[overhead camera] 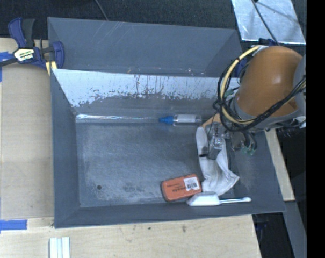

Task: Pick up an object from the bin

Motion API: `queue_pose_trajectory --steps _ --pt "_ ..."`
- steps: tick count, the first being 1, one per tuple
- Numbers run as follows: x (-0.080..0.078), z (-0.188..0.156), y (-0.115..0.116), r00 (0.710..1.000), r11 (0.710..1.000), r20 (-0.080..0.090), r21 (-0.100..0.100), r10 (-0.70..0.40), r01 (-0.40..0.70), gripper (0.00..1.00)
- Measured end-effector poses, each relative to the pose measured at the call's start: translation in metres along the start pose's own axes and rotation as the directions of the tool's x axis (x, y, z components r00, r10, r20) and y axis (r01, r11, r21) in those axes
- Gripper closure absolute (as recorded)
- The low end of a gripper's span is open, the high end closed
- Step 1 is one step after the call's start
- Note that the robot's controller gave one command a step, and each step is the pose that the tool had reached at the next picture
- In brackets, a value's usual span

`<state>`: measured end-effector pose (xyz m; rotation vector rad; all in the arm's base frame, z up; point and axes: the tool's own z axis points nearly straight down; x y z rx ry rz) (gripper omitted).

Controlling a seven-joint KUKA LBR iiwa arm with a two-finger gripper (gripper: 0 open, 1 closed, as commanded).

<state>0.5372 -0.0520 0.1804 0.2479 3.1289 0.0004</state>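
My gripper hangs low at the right side of the bin, just over the upper end of a crumpled white cloth. The cloth runs from beside the gripper down toward the front right corner. Its top part is partly hidden by the gripper. An orange flat block with a white barcode label lies left of the cloth's lower end, near the front wall. A white brush-like tool with a thin handle rests along the front wall right below the cloth.
A clear tube with a blue cap lies along the foot of the back wall, left of the gripper. The arm's orange dome and looped cables sit over the bin's right wall. The bin floor to the left and middle is bare grey metal.
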Motion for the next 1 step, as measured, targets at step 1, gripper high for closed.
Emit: queue_pose_trajectory --steps 1 --pt "-0.0017 -0.0986 -0.0148 1.0 1.0 0.0 0.0 -0.005 0.005 1.0"
